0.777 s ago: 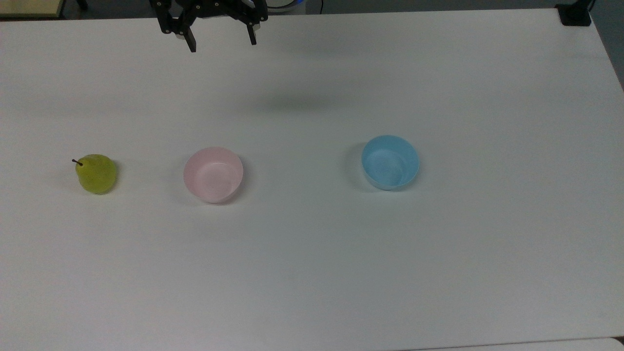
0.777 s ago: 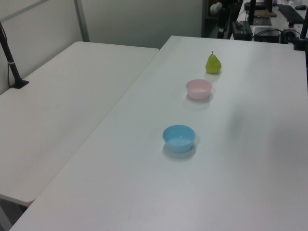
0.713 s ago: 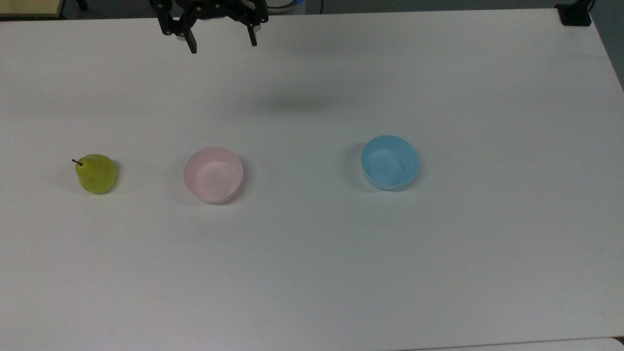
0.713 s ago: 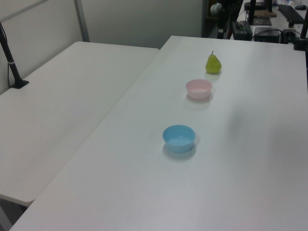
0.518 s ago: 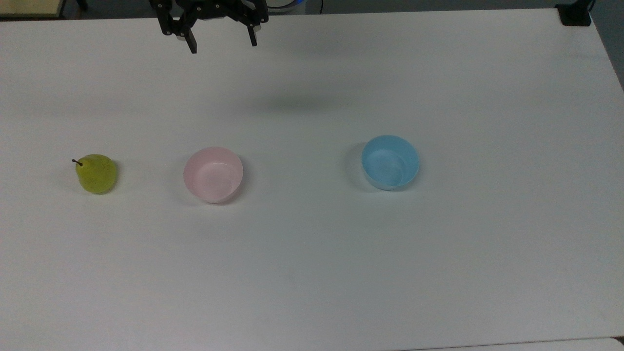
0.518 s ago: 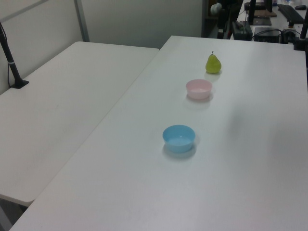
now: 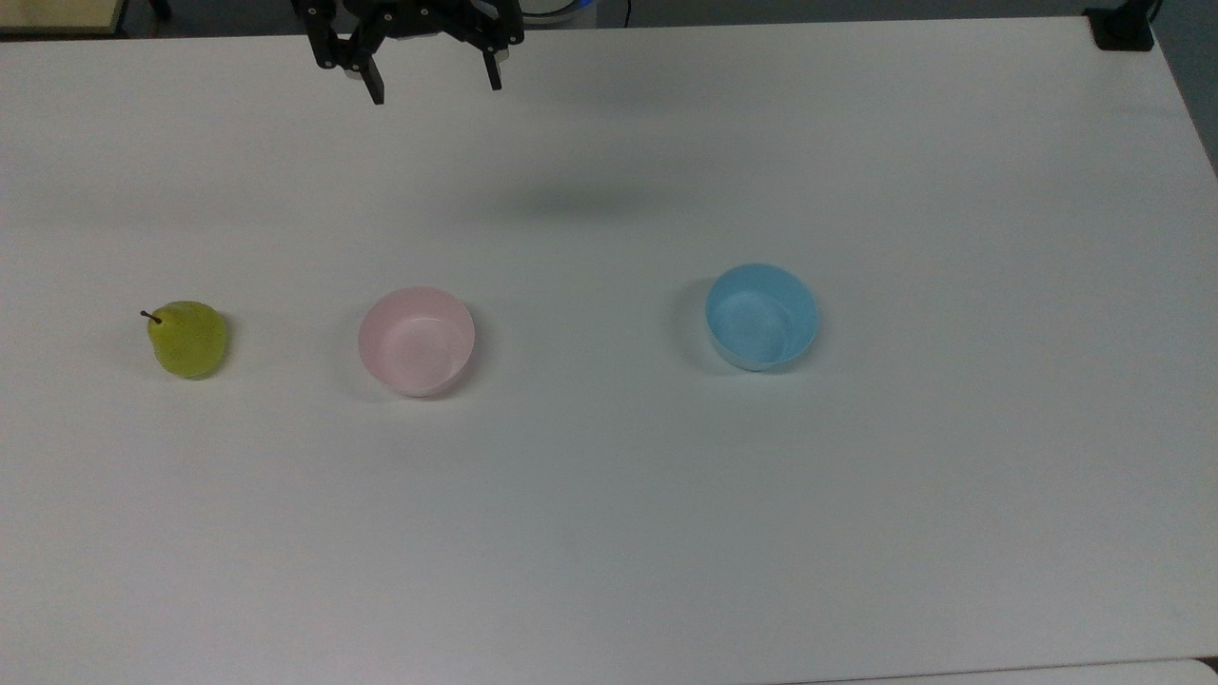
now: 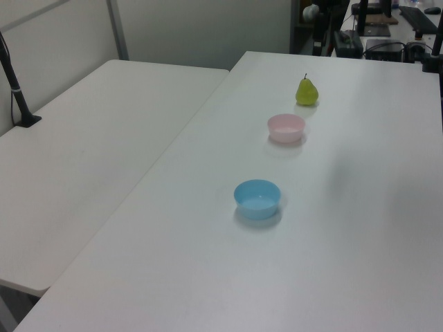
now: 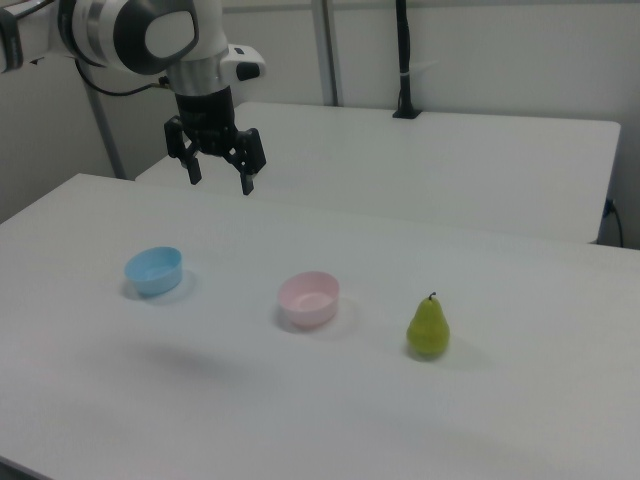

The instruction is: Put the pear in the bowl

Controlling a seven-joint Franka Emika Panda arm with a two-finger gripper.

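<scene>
Writing or brand marks cannot be read on anything here; the bowls, the fruit and the arm's casing look plain.

White matte tabletop [image 7: 609,533] carries three things in a row, and a second white table [image 8: 90,152] stands edge to edge with it in the left view. Pale walls and grey upright posts close the room behind, with a black pole [image 9: 403,55] standing at the far table's edge in the right view.

The small yellow-green pear with a short dark stem [image 7: 187,339] [image 8: 306,91] [image 9: 428,327] stands upright on the table, broad end down, at the top view's left end of the row. Just beside it, but apart, sits the small round pale pink plastic bowl [image 7: 416,341] [image 8: 286,128] [image 9: 309,298], its smooth inside bare. Well apart from that, further to the top view's right, sits the light blue plastic bowl of the same size [image 7: 761,316] [image 8: 257,198] [image 9: 154,270].

The black two-finger gripper [image 7: 435,84] [image 9: 219,183] hangs from the white and grey robot arm [image 9: 150,35] high above the table, near the top view's upper edge, well away from the pear and both bowls. Its fingers are spread wide, with nothing between them.
</scene>
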